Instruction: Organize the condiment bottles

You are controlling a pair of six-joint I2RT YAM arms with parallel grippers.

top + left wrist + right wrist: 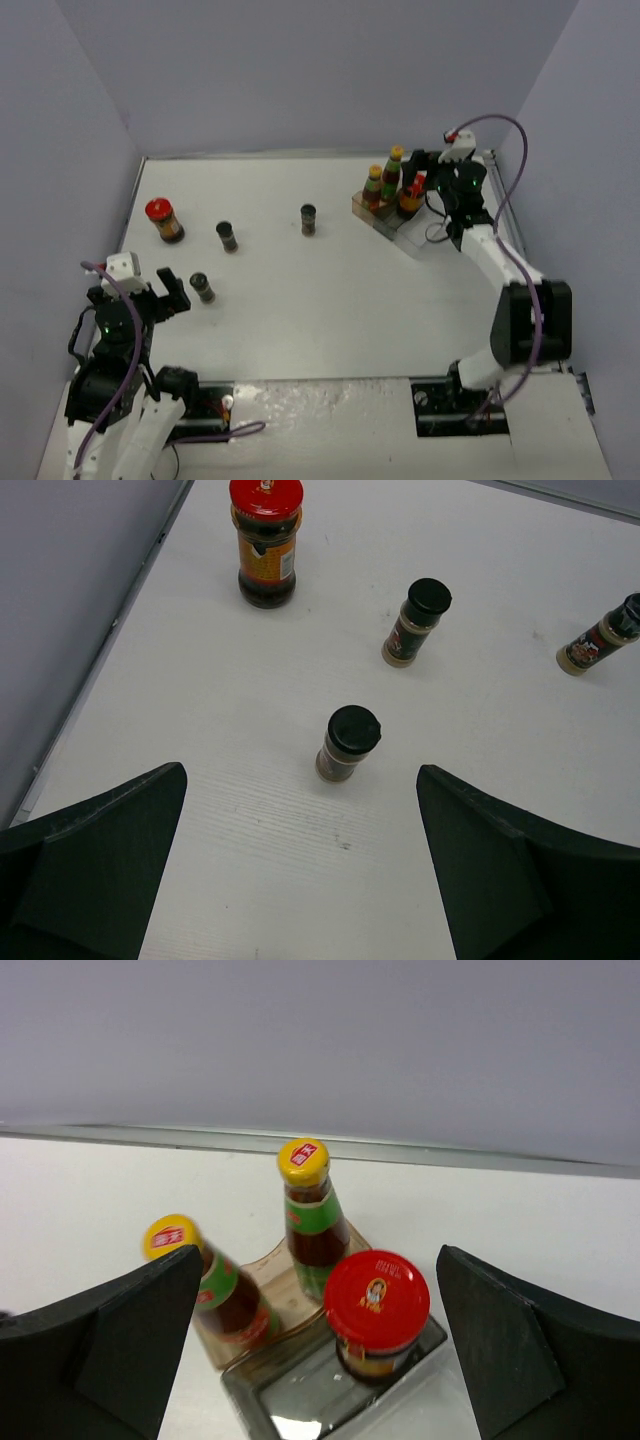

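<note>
**A:** What can you read on the things in front of the right claw?

**B:** Very little. The middle bottle and the left bottle each have a yellow cap with a red badge and white characters, too small to make out. Both have a green band on the neck. The tray jar has a red lid printed with a small portrait in a yellow oval.

**A:** Where do they sit from that claw?

**B:** The tray jar stands just ahead, in the gap between the fingers, with space on both sides. The middle bottle is right behind it. The left bottle is ahead, towards the left finger. All three stand in the tray. The fingers are spread wide and grip nothing.

**A:** And the left claw?

**B:** Also spread wide, holding nothing. The near shaker stands upright on the table just ahead, a little right of the middle of the gap and clear of both fingers. The second shaker is farther ahead and to the right. The third shaker is well off to the right.

**A:** Any labels there?

**B:** The shakers have black caps and dark labels with red and white print that I cannot read. The loose jar, farthest ahead and slightly left, has a red lid and an orange label, and its writing is unreadable too.
</note>
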